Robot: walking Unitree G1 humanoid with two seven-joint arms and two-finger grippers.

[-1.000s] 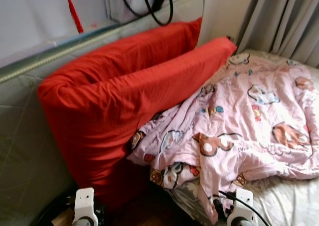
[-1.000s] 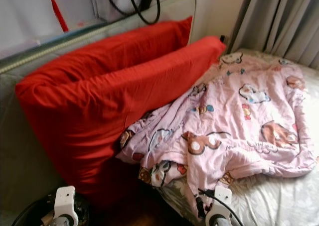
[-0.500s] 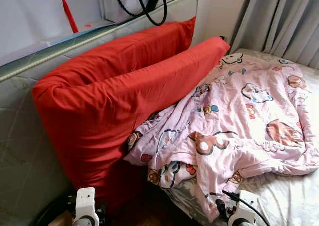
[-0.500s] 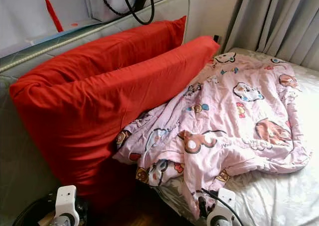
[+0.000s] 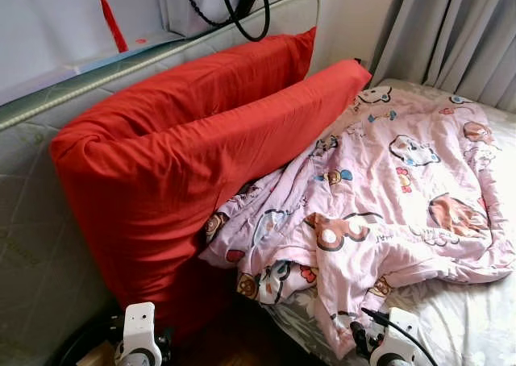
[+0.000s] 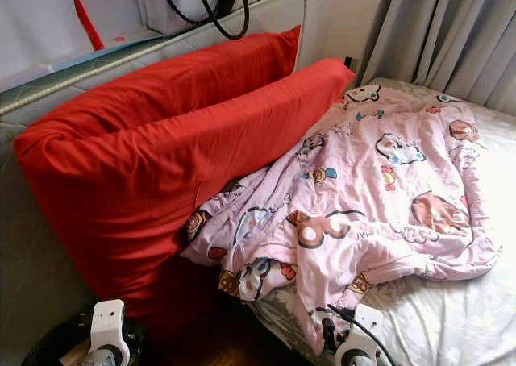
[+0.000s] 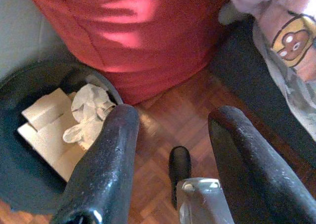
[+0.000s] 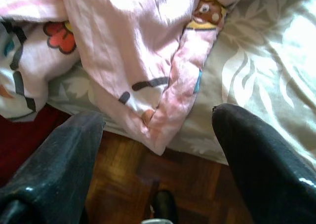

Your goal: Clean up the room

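A crumpled pink cartoon-print blanket lies on the bed, its corner hanging over the edge of the grey leaf-patterned sheet. One long folded red cushion leans against the padded headboard. My left gripper hangs open above the wooden floor, beside a dark bin. My right gripper is open too, low by the bed's edge above the blanket corner. Both wrists sit at the bottom of the eye views.
The dark bin holds cardboard pieces and crumpled paper. Black bag straps hang over the headboard, a red tassel to their left. Grey curtains close off the back right. Parquet floor lies between bin and bed.
The whole picture has shifted slightly as the camera steadied; the bedding and cushion lie as before. Both arms stay low.
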